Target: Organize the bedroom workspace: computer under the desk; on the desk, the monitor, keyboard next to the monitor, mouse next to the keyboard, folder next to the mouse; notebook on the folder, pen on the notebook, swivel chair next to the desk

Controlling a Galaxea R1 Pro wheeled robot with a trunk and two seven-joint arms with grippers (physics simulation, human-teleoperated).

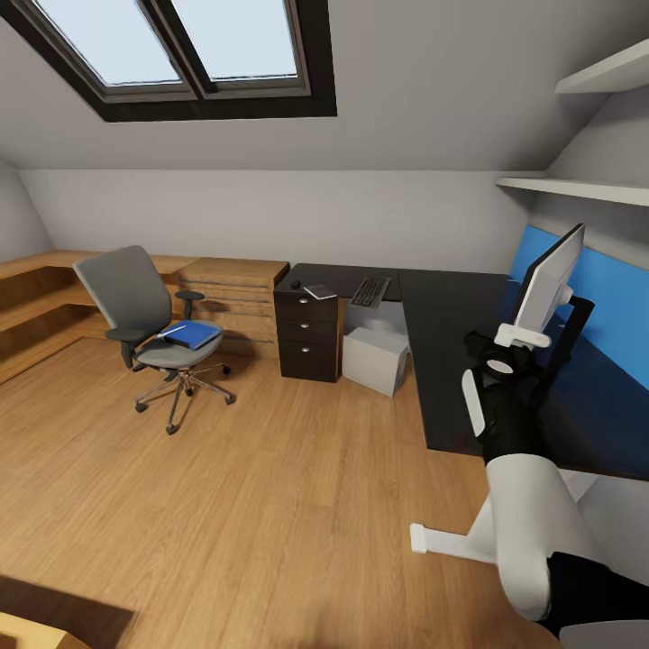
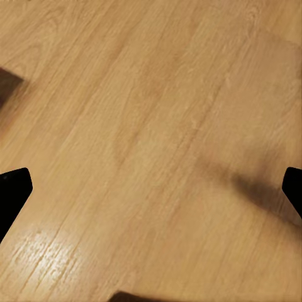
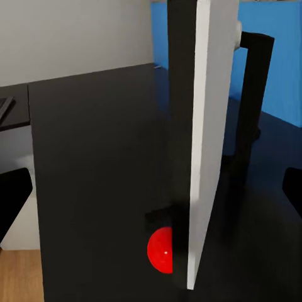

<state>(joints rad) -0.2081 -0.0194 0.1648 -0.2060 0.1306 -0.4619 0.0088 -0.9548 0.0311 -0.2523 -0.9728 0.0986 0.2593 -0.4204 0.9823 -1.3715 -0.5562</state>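
1. The monitor (image 1: pixel 550 284) is seen upright on the right wing of the desk (image 1: pixel 451 361), edge-on to the right gripper (image 3: pixel 151 189), whose jaws are spread apart around its near edge with nothing clamped.
2. The left gripper (image 2: pixel 151 189) is held over bare floor (image 2: pixel 145 126), jaws wide apart and empty.
3. The computer (image 1: pixel 374 359) is already tucked under the desk; the keyboard (image 1: pixel 370 291), mouse (image 1: pixel 296 285) and notebook (image 1: pixel 320 291) are lying on the far-left wing, well apart from the monitor.
4. The folder (image 1: pixel 192 334) is left on the swivel chair (image 1: pixel 149 315), which is parked left of the desk; the pen cannot be made out.
5. Glossy black desk, wood floor, attic skylight (image 1: pixel 180 45).
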